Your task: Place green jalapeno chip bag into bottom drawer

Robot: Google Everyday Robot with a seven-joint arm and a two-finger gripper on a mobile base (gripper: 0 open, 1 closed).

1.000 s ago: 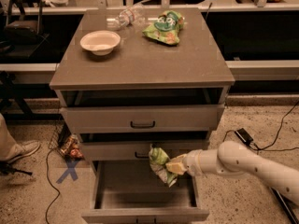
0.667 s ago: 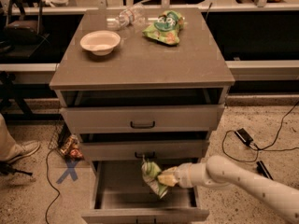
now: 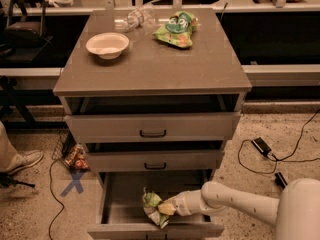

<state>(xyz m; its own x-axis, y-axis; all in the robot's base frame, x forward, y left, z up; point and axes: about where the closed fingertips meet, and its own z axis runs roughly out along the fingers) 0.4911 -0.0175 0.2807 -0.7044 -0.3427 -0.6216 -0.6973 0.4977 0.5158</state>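
Inside the open bottom drawer (image 3: 124, 201), near its front right: gripper (image 3: 166, 209), jaws pinching the green jalapeno chip bag (image 3: 152, 207) by its right edge. Bag crumpled, light green above, paler printed end below. It stands roughly upright over the grey drawer floor, close behind the front panel; cannot tell whether its lower end touches the floor.

White arm (image 3: 227, 200) enters from the lower right, crosses the drawer's right wall and slopes down to the gripper.

Bottom drawer pulled well out, further than the two above. Middle drawer (image 3: 155, 160) and top drawer (image 3: 152, 127) each slightly open, each with a black bar handle.

Cabinet top (image 3: 150, 71): white bowl (image 3: 107, 45) at left rear; clear plastic bottle (image 3: 138, 17) lying on its side behind it; a flatter green bag (image 3: 176, 29) with a round dark-green logo at right rear. All three well apart from the gripper.

Floor: blue tape X (image 3: 74, 183) left of the cabinet, a colourful wrapper (image 3: 76, 158) just above it, a shoe (image 3: 26, 161) at the left edge. Black cables and an adapter (image 3: 261, 145) to the right.
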